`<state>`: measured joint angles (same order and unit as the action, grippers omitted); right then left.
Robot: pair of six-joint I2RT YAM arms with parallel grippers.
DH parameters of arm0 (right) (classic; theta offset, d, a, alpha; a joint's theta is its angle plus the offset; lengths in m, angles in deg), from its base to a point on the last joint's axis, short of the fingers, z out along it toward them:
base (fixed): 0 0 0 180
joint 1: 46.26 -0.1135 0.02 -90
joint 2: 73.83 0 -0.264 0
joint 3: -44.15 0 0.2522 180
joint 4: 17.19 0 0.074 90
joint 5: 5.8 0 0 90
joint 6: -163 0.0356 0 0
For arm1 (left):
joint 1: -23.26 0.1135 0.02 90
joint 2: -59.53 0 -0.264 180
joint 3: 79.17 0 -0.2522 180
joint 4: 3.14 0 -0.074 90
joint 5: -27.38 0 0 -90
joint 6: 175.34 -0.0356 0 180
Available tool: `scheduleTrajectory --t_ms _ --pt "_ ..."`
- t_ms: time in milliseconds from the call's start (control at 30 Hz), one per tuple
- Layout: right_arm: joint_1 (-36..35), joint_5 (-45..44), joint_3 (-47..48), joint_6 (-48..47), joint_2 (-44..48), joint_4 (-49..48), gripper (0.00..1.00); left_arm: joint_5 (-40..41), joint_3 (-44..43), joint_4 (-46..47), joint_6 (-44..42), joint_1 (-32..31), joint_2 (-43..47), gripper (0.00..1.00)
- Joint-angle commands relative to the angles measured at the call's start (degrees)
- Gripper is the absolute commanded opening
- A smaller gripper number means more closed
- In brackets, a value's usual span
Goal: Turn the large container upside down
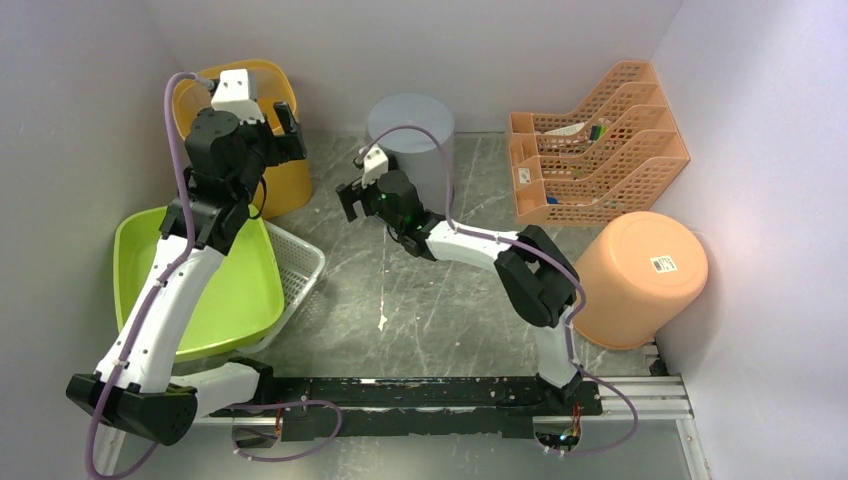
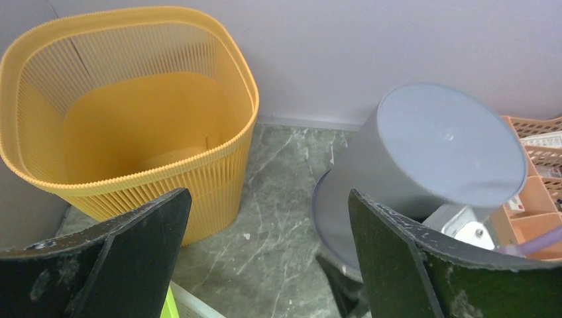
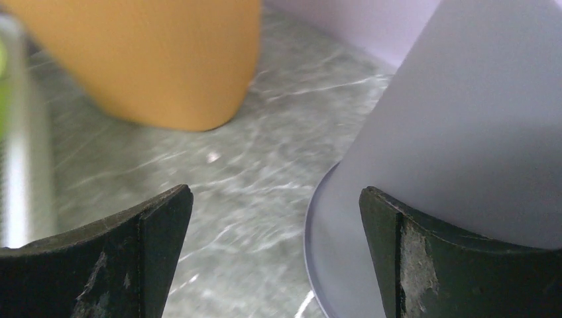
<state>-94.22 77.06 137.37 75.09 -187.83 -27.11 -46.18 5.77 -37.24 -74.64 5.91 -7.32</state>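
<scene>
yellow bin (image 1: 287, 187): far left corner of the bench (image 1: 420, 300), upright with the open side up, so not flipped yet
left gripper (image 1: 280, 133): wide open, nothing in it, up by the bin's right side
bin vs left fingers (image 2: 132, 258): on the left wrist cam the bin (image 2: 219, 179) sits ahead of the left finger and off to the left. It's not between the fingers, mostly bare bench shows in the gap, and there's no contact that I can see
right gripper (image 1: 352, 200): also spread wide and empty, low over the bench between the bin and the grey bucket (image 1: 410, 125)
right fingers (image 3: 132, 265): the grey bucket (image 3: 477, 132) is right by the right-hand finger, can't tell if they touch. The bin (image 3: 152, 59) is a blurry blob ahead on the left, well clear
grey bucket: far edge, middle, bottom up
peach bucket (image 1: 640, 275): right edge, bottom up too
green tub (image 1: 240, 290): left edge, sitting in a white basket (image 1: 300, 265)
file rack (image 1: 600, 150): far right corner
</scene>
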Motion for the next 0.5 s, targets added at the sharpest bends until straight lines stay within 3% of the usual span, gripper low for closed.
scheduleTrajectory --t_ms 0,467 --pt "2.75 -16.51 0.34 -5.14 -5.38 -9.87 1.0 -0.6 1.99 1.98 -0.55 0.12 1.41 1.0" --pt "18.43 -14.22 3.32 -2.09 -11.61 -9.71 1.0 -0.64 5.94 2.72 -0.82 0.12 2.19 1.0"
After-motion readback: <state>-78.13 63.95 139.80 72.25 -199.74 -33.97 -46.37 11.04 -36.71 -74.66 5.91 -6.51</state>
